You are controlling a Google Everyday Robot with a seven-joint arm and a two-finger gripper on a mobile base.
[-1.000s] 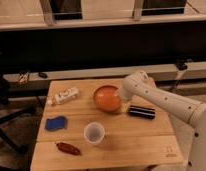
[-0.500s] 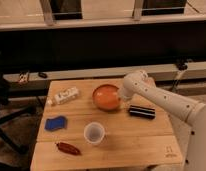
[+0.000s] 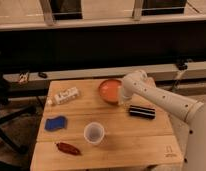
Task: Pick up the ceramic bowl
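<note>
Although the wooden table (image 3: 146,145) carries several loose items, only one belongs to the task, and the layout shows why the arm reaches past the rest. Nearest the viewer lies a dark red object (image 3: 69,148) at the front left edge, with a white cup (image 3: 94,133) standing upright just behind and to its right; both sit well apart from the arm's path. Farther back, a blue object (image 3: 56,123) rests at the left side and a black box (image 3: 142,111) lies at the right, just beside the arm's wrist. A white bottle (image 3: 65,95) lies toward the far left. At the far middle of the table sits the ceramic bowl (image 3: 110,90), round, shallow and glossy orange, its rim a shade darker and its width greater than the cup's. The white arm (image 3: 163,100) comes in from the right so that the gripper (image 3: 123,98) meets the bowl's right-hand rim. Its jaws are pressed together, apparently pinching that rim, though the contact itself is hidden behind the wrist. Rim gripping suits so shallow a vessel.
</note>
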